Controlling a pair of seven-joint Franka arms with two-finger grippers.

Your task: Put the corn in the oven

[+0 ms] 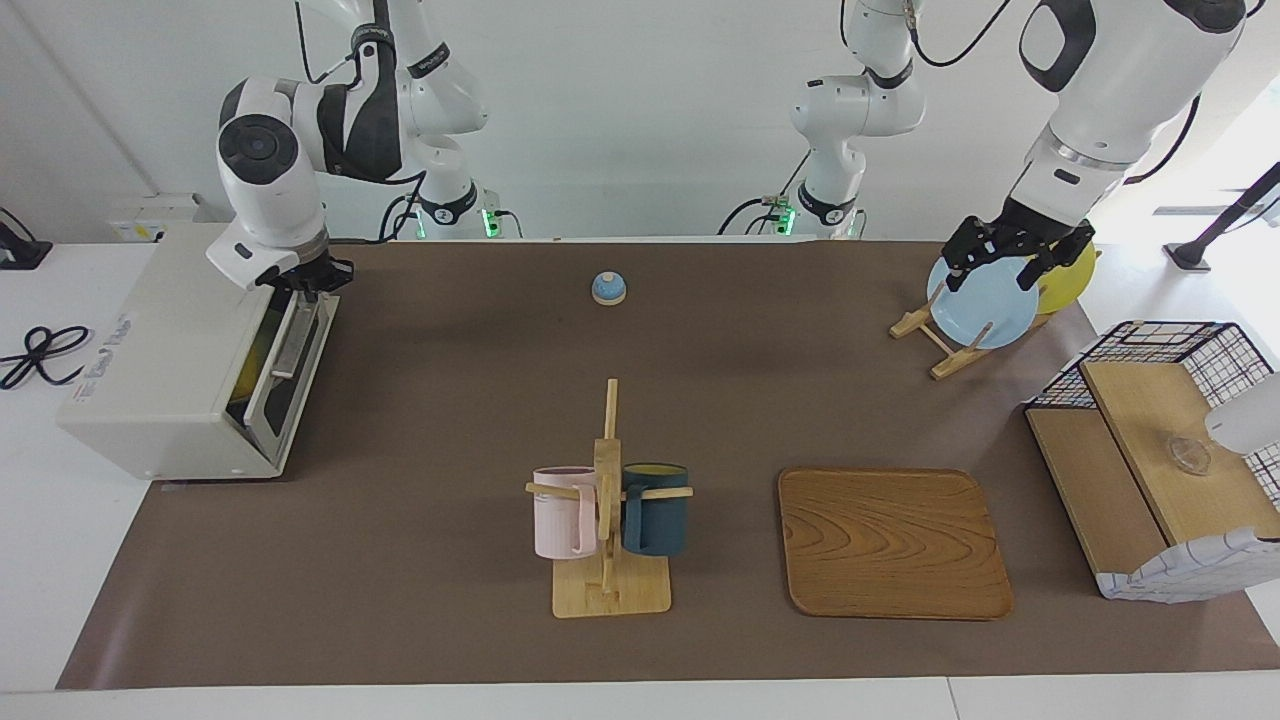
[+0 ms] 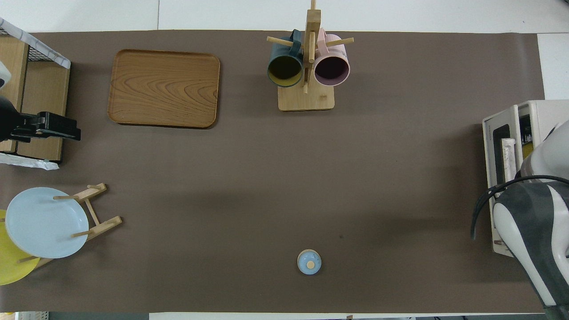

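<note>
From the facing view, your right tool (image 1: pixel 310 282) sits fingers together at the top edge of the oven (image 1: pixel 180 370) door, which stands nearly shut with a yellow glimpse, probably the corn (image 1: pixel 252 368), inside; if it slips off, the door may drop open. From overhead, your left tool (image 2: pixel 66 129) waits, fingers apart, over the shelf (image 2: pixel 40 102), harmless unless it swings toward the plates (image 2: pixel 44 222).

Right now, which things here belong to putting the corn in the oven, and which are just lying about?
Job: oven, door ajar; corn, yellow glimpse inside; right pincer at the door.
Lying about: bell, mug rack, tray, plate rack, left pincer waiting over the shelf.
</note>
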